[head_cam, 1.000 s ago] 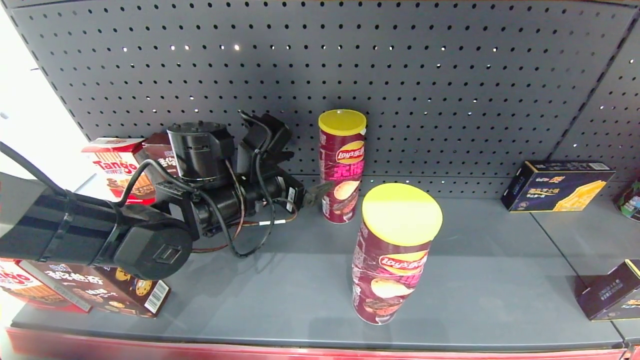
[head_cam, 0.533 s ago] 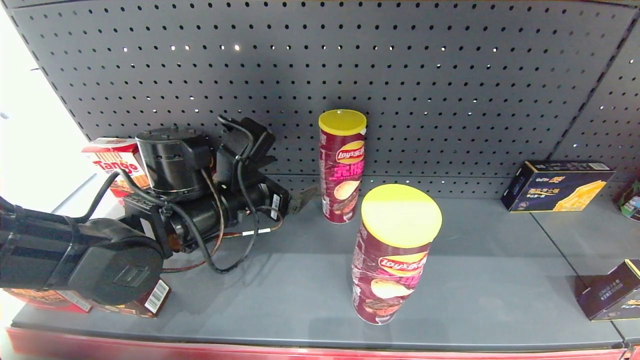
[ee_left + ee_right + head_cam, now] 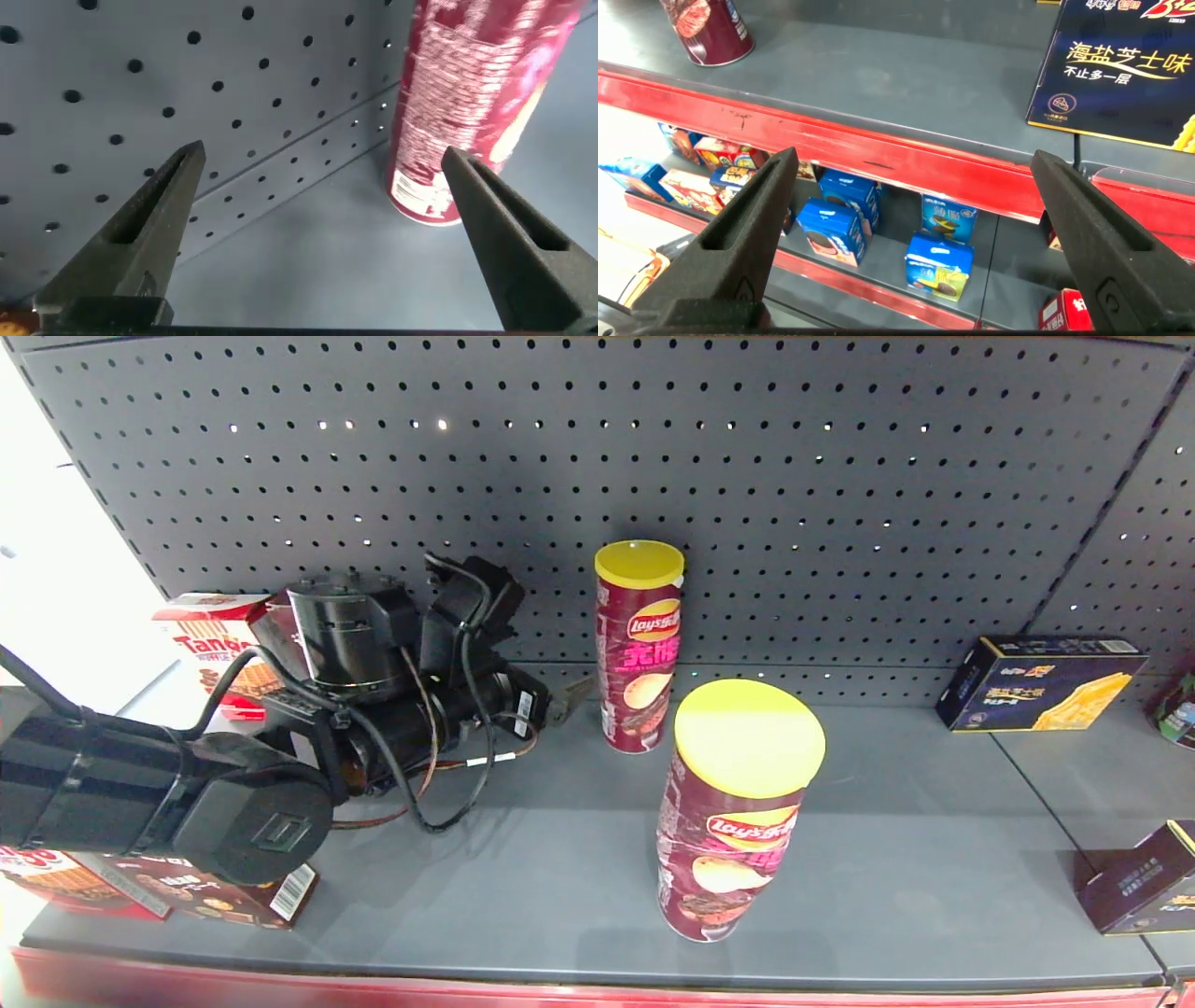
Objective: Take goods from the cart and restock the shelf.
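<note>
Two maroon chip cans with yellow lids stand upright on the grey shelf. The rear can is near the pegboard wall, and the front can is nearer the shelf's edge. My left gripper lies low over the shelf just left of the rear can, apart from it. The left wrist view shows the left gripper open and empty, with the rear can beyond one fingertip. My right gripper is open and empty below the shelf's red front edge.
Red and brown biscuit boxes stand at the shelf's left, partly behind my left arm. Dark blue boxes sit at the right. Blue boxes stand on a lower shelf. Bare shelf lies between the cans and the right boxes.
My left gripper drew back leftward from the rear can, then crept slightly back toward it. Both cans have stayed put.
</note>
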